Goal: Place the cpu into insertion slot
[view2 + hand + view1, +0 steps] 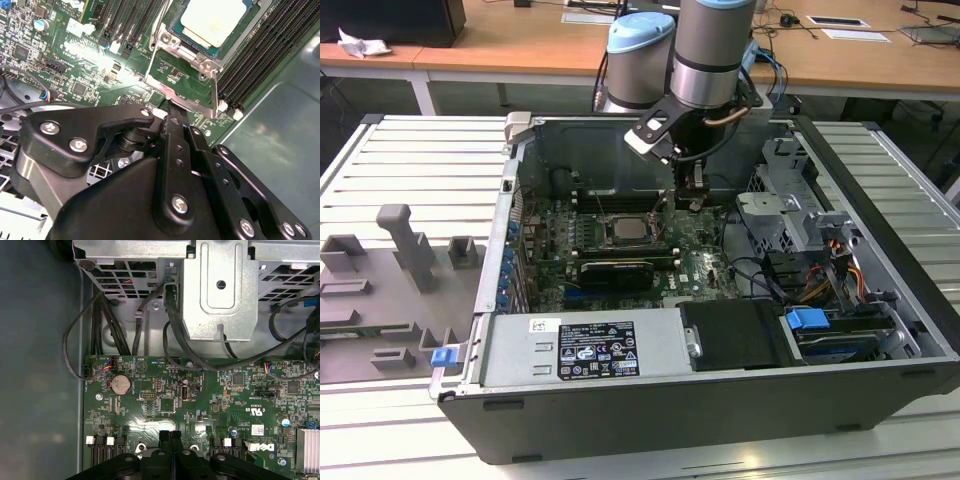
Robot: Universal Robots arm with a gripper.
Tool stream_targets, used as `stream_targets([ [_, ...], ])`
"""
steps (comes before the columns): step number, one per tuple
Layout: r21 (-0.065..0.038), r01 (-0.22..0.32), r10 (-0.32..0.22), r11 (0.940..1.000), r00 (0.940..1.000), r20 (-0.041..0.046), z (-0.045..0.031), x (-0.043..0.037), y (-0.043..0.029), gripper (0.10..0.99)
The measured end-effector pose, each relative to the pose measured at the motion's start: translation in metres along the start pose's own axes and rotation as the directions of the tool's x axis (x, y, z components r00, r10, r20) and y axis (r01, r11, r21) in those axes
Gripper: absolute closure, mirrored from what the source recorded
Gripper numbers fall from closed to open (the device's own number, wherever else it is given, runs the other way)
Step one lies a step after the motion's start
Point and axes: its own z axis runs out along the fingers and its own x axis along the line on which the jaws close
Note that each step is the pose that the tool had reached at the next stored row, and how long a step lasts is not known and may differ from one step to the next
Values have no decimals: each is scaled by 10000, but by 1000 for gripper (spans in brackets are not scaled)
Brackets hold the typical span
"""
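One cpu (214, 21), already seated in the slot (172, 36).
Pincer (171, 437) pressed together, pinching nothing, hanging just beside that slot inside the open case (590, 150). The board fills the case floor, and the slot's metal frame (186, 97) looks swung open, not yet clamped.

Exterior view: black label (595, 350) on grey power supply box (660, 340). I see white print lines and a row of approval marks, too small for me to read. Small white sticker (542, 326) just beside it, same.
First wrist view: white lettering and part codes on green circuit board (165, 425), plus white sticker (257, 430).
cpu (215, 22) top: markings too faint to tell.
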Motion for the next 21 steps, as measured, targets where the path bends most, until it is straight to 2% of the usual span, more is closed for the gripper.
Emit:
stream_targets([
  [21,0,0,0,10000,10000,0,-1,2,-101,980],
])
